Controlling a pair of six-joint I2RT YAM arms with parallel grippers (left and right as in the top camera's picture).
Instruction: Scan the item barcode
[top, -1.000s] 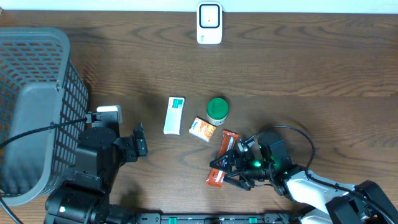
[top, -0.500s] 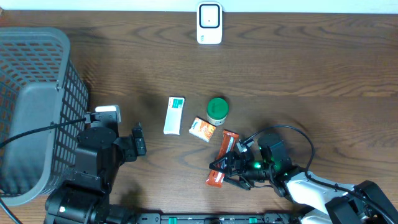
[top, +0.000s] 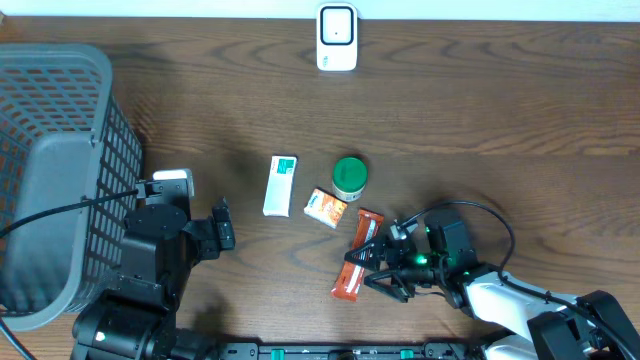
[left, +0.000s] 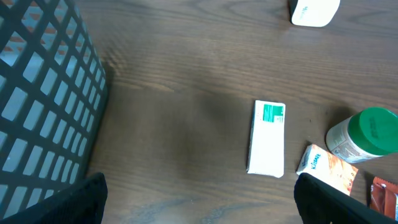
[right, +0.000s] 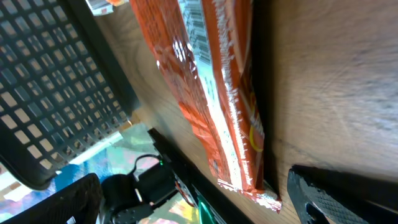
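An orange-red snack bar wrapper (top: 358, 256) lies flat on the wooden table, its barcode side showing in the right wrist view (right: 211, 93). My right gripper (top: 378, 270) is open and low at the wrapper's near end, one finger on each side (right: 199, 208). It has no hold on the wrapper. The white barcode scanner (top: 337, 38) stands at the table's far edge. My left gripper (top: 222, 228) hangs open over bare wood (left: 202, 208), left of the items.
A white box with a green end (top: 281, 185), a green-lidded jar (top: 349, 178) and a small orange packet (top: 326, 208) lie near the wrapper. A grey mesh basket (top: 55, 170) fills the left side. The table's front edge is close behind the right gripper.
The right arm has shifted slightly to the right at the wrapper. The wrapper, the other items and the left arm have not moved.
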